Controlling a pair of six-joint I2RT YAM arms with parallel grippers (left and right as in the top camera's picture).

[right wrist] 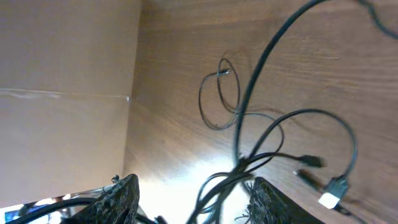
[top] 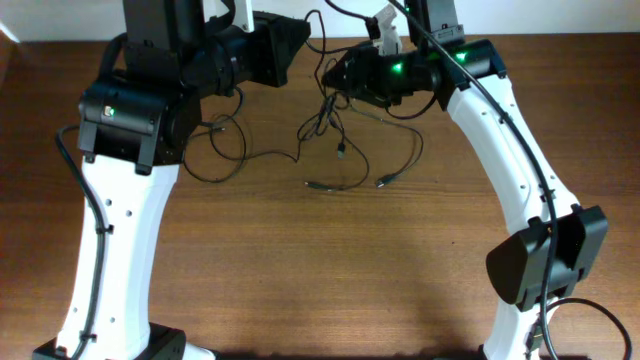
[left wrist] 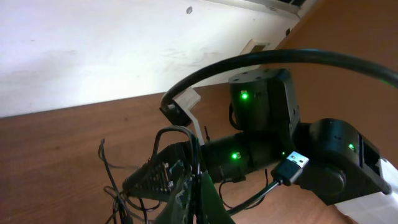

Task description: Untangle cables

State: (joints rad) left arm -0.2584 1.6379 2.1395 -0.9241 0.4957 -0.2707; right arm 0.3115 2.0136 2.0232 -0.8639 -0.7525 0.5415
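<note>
The cables [top: 325,115] are thin black cords bunched at the table's far middle, with loose loops and small plug ends [top: 383,182] trailing toward me. My left gripper [top: 300,40] is raised at the back. In the left wrist view its jaws [left wrist: 199,202] are pressed together on thin cable strands [left wrist: 115,186]. My right gripper [top: 335,80] is over the far end of the bunch. In the right wrist view its fingers [right wrist: 199,199] are wide apart, and a bundle of the cables [right wrist: 249,155] runs between them without being gripped.
A silver USB plug [right wrist: 333,190] lies on the wooden table [top: 330,270] beside smaller plugs; one also shows in the left wrist view [left wrist: 292,165]. A wall [left wrist: 93,50] rises behind the table's far edge. Thick arm cables [left wrist: 280,59] hang close to the grippers.
</note>
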